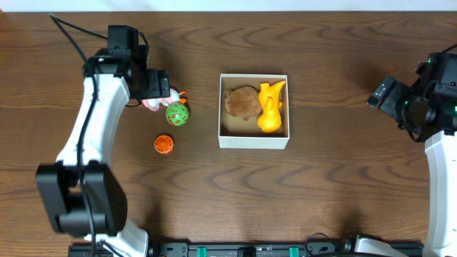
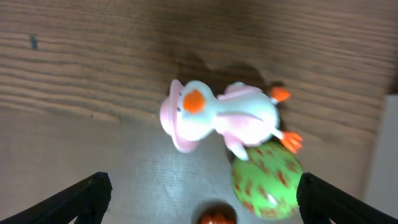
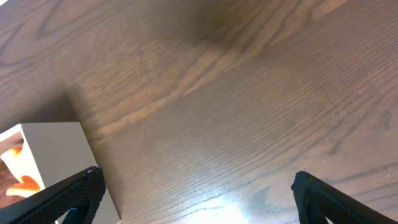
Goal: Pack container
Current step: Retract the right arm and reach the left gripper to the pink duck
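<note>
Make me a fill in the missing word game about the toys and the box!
1. The container holds ___ toys: the brown toy and the yellow toy.
2. The ball right beside the duck is ___ with red marks.
3. The left gripper above the duck has its fingers ___.
Missing words: two, green, open.

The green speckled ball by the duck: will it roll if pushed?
Probably: the green speckled ball looks round and smooth, so a nudge could send it rolling. It seems to touch the duck toy, which might block it that way.
</note>
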You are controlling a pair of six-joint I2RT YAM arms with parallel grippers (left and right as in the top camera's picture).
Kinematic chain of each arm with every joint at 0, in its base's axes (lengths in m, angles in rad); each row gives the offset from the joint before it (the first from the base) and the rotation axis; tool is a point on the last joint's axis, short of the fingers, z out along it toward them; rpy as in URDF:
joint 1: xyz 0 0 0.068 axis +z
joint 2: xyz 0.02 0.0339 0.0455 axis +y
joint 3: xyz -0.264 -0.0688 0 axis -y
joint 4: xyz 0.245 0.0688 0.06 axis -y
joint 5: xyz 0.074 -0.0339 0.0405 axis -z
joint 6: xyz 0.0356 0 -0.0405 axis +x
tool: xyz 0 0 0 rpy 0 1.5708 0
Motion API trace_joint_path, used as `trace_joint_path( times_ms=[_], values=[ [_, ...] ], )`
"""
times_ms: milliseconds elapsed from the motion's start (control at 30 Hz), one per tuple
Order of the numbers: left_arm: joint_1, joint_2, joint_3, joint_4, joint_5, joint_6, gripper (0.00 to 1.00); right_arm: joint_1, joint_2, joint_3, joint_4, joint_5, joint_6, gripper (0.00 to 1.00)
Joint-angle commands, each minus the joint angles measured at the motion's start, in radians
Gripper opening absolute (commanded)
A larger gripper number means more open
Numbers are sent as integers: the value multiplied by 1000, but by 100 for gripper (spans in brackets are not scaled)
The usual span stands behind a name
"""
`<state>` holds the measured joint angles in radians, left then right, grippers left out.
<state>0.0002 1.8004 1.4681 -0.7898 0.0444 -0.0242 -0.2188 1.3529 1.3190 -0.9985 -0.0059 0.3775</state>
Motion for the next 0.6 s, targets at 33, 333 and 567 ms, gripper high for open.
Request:
trace_joint_path(
  times_ms=[33, 333, 567],
  values=[
    [21, 84, 17, 43, -30, 21, 95, -10, 7, 5, -7, -6, -9, 99],
    [27, 251, 17, 156, -29, 28, 91, -10, 7, 5, -44, 11, -15, 99],
    [30, 275, 17, 171, -18, 27, 75, -10, 7, 5, -66, 55, -20, 99]
  ],
)
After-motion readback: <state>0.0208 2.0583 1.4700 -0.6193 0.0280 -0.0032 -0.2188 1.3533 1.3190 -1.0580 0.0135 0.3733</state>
